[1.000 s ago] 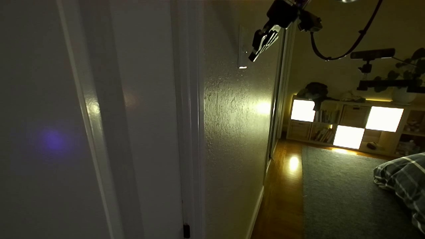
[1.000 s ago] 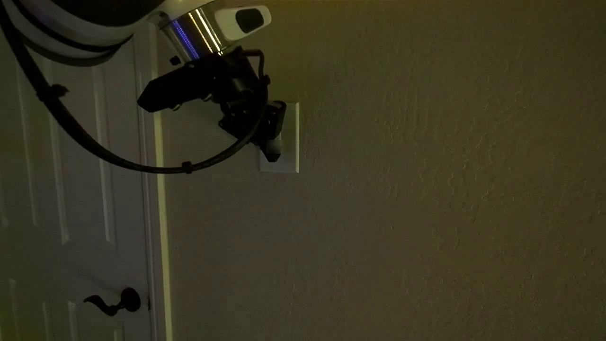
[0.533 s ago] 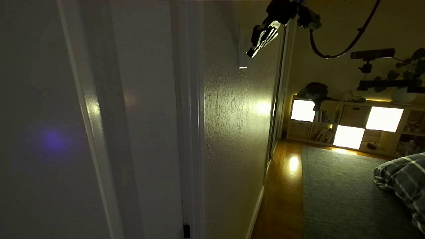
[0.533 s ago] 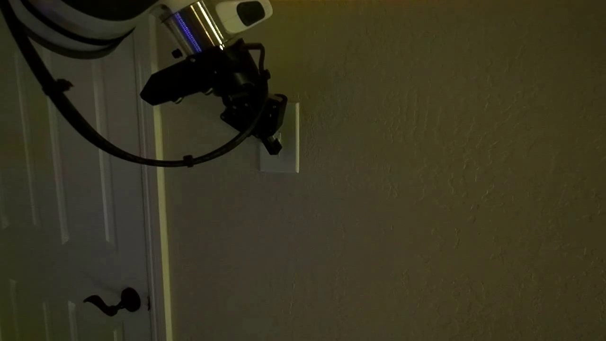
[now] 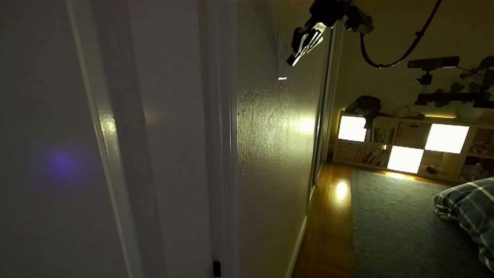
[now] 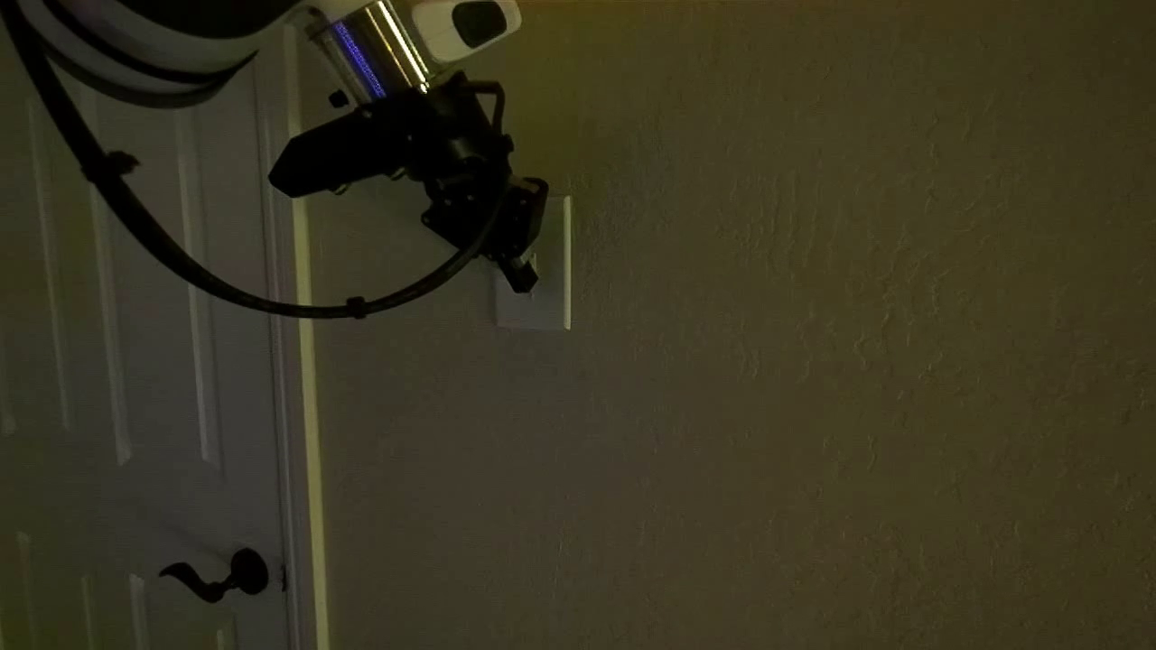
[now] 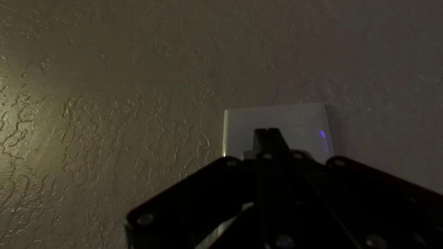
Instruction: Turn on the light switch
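The light switch is a white rectangular plate on the textured wall. It shows as a narrow sliver in an exterior view [image 5: 282,71] and from the front, partly covered by my gripper, in an exterior view [image 6: 551,310]. Its lower part shows in the wrist view [image 7: 294,121]. My gripper [image 6: 519,278] is shut, fingertips together with nothing between them, pointing down and toward the plate; it also shows in an exterior view [image 5: 292,61] and in the wrist view [image 7: 266,131]. A small pale raised part [image 7: 248,154] sits beside the fingers. Contact cannot be told.
A white door with a dark handle [image 6: 244,571] and its frame [image 6: 312,433] stand beside the plate. A low shelf [image 5: 349,151] with glowing square cubbies, a rug [image 5: 389,224] and plaid bedding [image 5: 471,208] are across the room. A black cable [image 6: 307,311] hangs from my arm.
My gripper has moved up along the plate and slightly toward the wall, mostly in the earlier half second. It stays shut. The room stays dim.
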Available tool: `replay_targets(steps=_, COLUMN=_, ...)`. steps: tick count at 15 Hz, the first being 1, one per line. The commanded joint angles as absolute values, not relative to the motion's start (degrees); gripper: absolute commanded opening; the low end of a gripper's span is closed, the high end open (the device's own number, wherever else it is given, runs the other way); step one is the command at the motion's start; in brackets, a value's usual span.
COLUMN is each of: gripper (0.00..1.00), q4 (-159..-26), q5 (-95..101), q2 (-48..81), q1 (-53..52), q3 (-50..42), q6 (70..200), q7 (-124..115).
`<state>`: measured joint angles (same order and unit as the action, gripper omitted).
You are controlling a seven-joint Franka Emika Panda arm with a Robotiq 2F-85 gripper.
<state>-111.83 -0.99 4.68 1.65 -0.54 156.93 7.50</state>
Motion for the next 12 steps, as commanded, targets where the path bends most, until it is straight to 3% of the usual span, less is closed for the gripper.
replay_targets(steps=1, gripper=0.04, q4=-112.8, q5=-1.3, q2=2.4, q1=1.5, q3=-0.5, q6=157.6, q7=6.1)
replay_targets(steps=12, gripper=0.04, q4=-113.4, q5=3.6, q2=-1.8, q1=1.4, q3=-0.8, q6=155.4, q7=2.9)
